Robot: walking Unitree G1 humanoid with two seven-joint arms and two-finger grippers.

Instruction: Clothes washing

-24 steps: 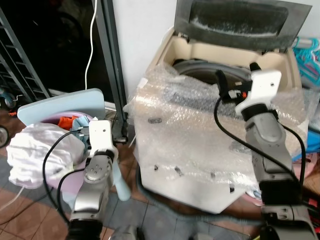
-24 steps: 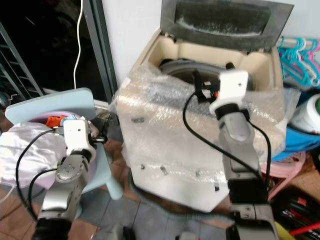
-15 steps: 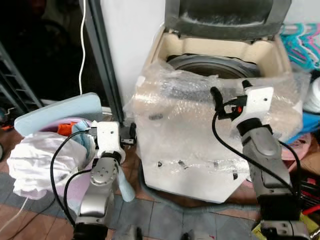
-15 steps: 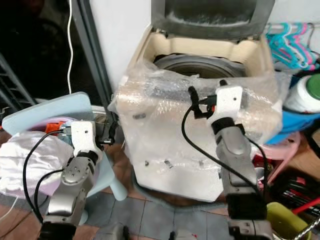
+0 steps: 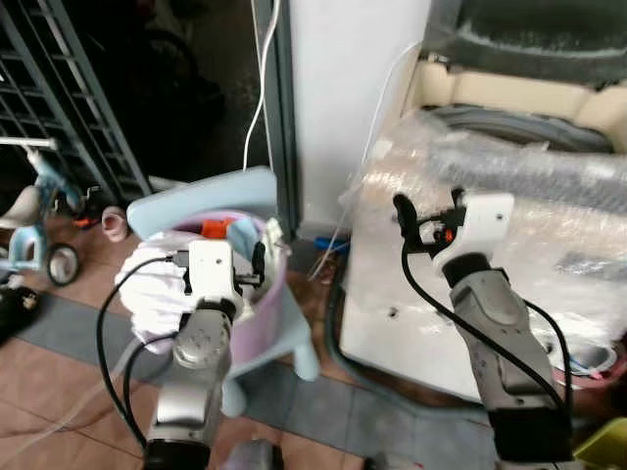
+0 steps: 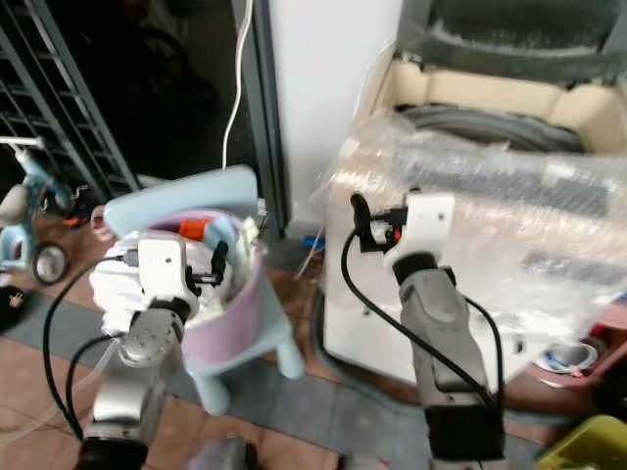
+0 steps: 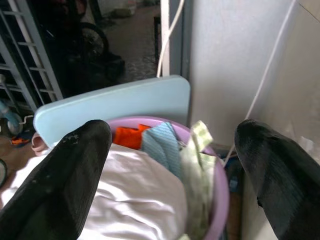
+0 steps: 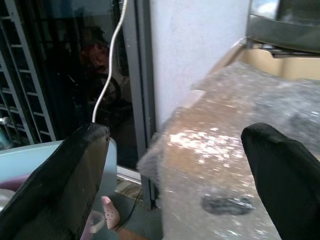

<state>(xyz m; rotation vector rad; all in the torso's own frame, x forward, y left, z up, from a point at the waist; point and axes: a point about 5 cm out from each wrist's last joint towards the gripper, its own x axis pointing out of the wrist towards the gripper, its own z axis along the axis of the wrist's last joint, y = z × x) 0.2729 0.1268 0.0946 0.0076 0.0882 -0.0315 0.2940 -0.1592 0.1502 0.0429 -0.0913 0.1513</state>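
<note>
Faced a lilac basket (image 5: 266, 294) heaped with laundry (image 7: 145, 200), set on a pale blue chair (image 5: 211, 196) left of the washer (image 5: 509, 245). Left gripper (image 7: 170, 170) held just short of the basket's near rim, fingers (image 7: 65, 180) spread wide and empty, a white bundle, an orange piece and a blue-green cloth lying between them in the wrist view. Right gripper (image 8: 175, 175) raised beside the washer's bubble-wrapped front corner, likewise wide open, nothing held. Washer lid (image 5: 529, 34) stood up, drum (image 5: 529, 122) open behind the wrap. Judged early in the task: clothes all in the basket, none in the drum. Risks from here: a shallow pinch on the loose white bundle, taking one layer and dragging the rest over the rim onto the floor; a downward push on the basket's edge, tipping it off the small chair seat; snagging the white cord (image 5: 257, 78) hanging by the door frame (image 5: 279, 108) above the chair; catching the bubble wrap (image 6: 509, 196) at the washer's rim with a trailing sleeve on the way to the drum.
</note>
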